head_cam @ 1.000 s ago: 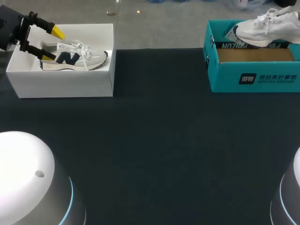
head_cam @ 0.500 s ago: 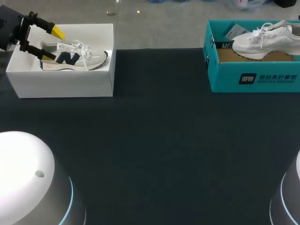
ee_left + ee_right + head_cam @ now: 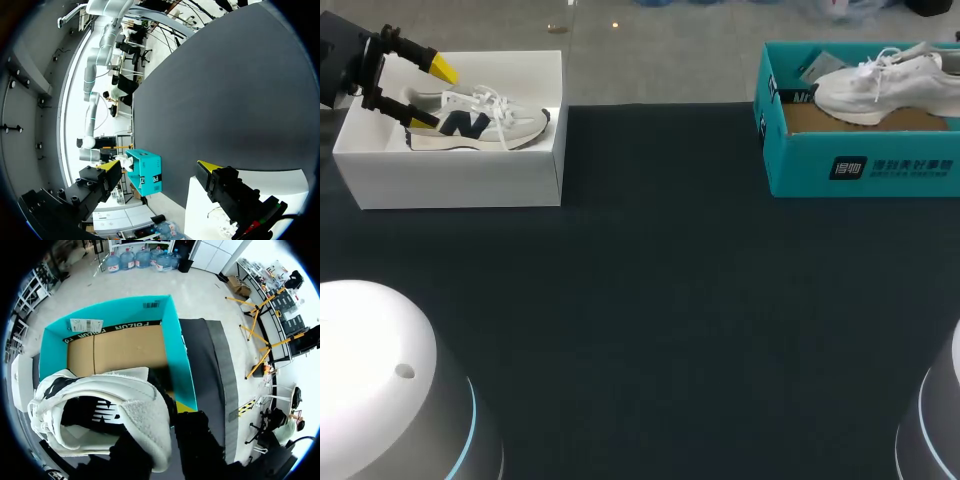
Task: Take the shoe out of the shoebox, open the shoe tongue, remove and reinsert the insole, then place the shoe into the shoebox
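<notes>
White shoe [image 3: 880, 80] is held up over the open teal shoebox [image 3: 860, 165] at the surface's far right, laces up, toe toward the box's left end, heel riding higher. The sole doesn't touch the brown cardboard floor. Its lining is black. Far left, a cream shoe [image 3: 480, 122] with a navy logo lies in the open white shoebox [image 3: 450, 180], toe pointing right.

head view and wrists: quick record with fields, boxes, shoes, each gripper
white shoebox: far left of the table, holds the navy-logo shoe
teal shoebox: far right of the table
white shoe: over the teal shoebox, heel at the right gripper
left gripper: open, at the navy-logo shoe's heel end
right gripper: shut on the white shoe's heel
</notes>
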